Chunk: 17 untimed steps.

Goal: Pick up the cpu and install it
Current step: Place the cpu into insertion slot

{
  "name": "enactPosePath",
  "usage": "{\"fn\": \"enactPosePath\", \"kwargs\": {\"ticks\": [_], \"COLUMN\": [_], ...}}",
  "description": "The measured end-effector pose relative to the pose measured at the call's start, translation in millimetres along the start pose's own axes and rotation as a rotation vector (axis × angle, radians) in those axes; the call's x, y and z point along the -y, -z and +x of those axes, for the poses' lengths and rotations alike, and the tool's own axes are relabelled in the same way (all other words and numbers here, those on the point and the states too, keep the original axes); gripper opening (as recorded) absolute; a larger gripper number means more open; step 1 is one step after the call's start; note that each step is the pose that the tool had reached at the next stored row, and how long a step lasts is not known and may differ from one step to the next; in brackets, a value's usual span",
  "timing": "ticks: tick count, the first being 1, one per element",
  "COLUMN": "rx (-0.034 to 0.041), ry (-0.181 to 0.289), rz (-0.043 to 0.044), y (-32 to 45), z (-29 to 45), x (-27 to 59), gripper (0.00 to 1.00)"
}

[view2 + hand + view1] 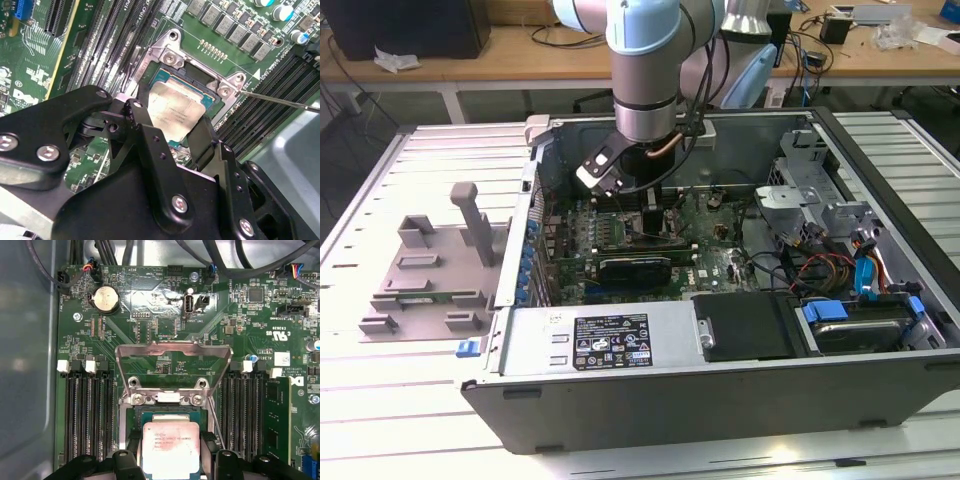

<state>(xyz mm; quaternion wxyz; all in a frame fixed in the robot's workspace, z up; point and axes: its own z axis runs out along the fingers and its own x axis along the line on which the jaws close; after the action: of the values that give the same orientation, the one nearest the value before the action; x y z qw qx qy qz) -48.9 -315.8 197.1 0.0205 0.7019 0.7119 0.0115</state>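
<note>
On the exterior view's left, well away from the fingers, a grey fixture plate (440, 275) with upright blocks lies on the slatted table (380, 420). Beside it stands the open computer case (720, 400), and the arm (645, 70) reaches down into its middle over the motherboard (715, 235). Farther to the exterior view's right, clear of the fingers, are the metal drive cage (800, 195) and a bundle of coloured cables (840, 265).

In both wrist views the gripper (170, 127) has its two black fingers (145, 135) pinching opposite edges of the cpu (172, 112). The cpu sits level between them with its silver top up, directly over the socket (167, 79). Just beyond the fingertips the socket's load plate (174, 345) is swung open. Rows of memory slots (87, 415) flank the fingers on both sides. A coin cell battery (105, 298) lies well beyond them.
</note>
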Motion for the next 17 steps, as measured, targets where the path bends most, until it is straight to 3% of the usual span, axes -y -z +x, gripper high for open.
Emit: {"fn": "enactPosePath", "kwargs": {"ticks": [17], "rx": [-0.0006], "ry": [0.0], "rz": [-0.0002], "y": [-1.9], "z": [2.1], "x": [0.1], "gripper": [0.55]}}
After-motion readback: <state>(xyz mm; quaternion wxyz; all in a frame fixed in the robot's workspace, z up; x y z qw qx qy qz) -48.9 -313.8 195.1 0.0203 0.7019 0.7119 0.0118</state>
